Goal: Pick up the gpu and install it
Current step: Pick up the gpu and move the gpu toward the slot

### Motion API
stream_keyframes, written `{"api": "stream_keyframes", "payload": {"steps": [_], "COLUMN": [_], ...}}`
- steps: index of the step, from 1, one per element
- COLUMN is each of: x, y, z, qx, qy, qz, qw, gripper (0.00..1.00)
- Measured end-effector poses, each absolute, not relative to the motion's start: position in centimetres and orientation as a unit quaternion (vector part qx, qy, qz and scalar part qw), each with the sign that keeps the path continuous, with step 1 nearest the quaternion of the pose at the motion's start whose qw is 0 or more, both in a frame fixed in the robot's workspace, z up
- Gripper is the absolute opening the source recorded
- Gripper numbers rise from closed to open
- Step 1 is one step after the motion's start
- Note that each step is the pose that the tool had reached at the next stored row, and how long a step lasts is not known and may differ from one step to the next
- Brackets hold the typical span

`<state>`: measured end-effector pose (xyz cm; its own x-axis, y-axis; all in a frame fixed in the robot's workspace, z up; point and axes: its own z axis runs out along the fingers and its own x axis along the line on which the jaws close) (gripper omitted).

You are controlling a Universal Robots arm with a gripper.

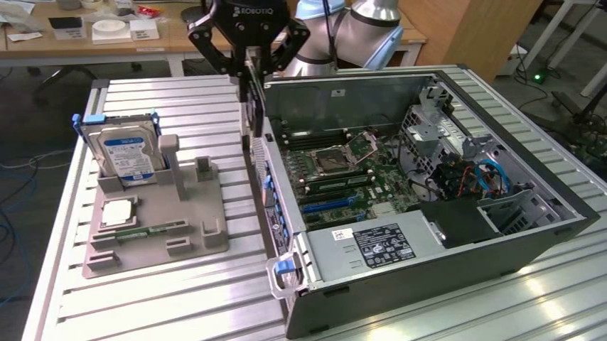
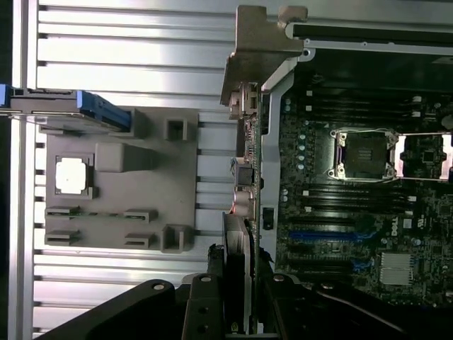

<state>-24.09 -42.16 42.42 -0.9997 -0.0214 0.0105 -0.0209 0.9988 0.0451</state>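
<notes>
My gripper (image 1: 251, 69) hangs above the left wall of the open computer case (image 1: 493, 241), shut on the gpu (image 1: 252, 106). The gpu is a thin dark card that hangs edge-down from the fingers, just outside and above that wall. In the wrist view the gpu (image 2: 237, 244) shows edge-on between the two black fingers (image 2: 212, 283), with my gripper (image 2: 238, 265) over the case wall. The motherboard (image 1: 351, 177) lies inside the case, and its blue slots (image 2: 325, 234) are beside the card.
To the exterior view's left, a grey fixture tray (image 1: 190, 213) stands on the ribbed metal table. It holds a silver hard drive with a blue label (image 1: 128, 156), a square chip (image 1: 116, 212) and a green memory stick (image 1: 152, 229). The case's power supply (image 1: 374, 245) sits near the front.
</notes>
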Motion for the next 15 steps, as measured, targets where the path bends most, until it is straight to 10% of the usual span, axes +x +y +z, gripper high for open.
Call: {"api": "stream_keyframes", "payload": {"steps": [15], "x": [-22.7], "y": [-42.2], "z": [42.3], "qx": [0.011], "qy": [-1.000], "qz": [-0.022], "qw": [0.006], "gripper": [0.27]}}
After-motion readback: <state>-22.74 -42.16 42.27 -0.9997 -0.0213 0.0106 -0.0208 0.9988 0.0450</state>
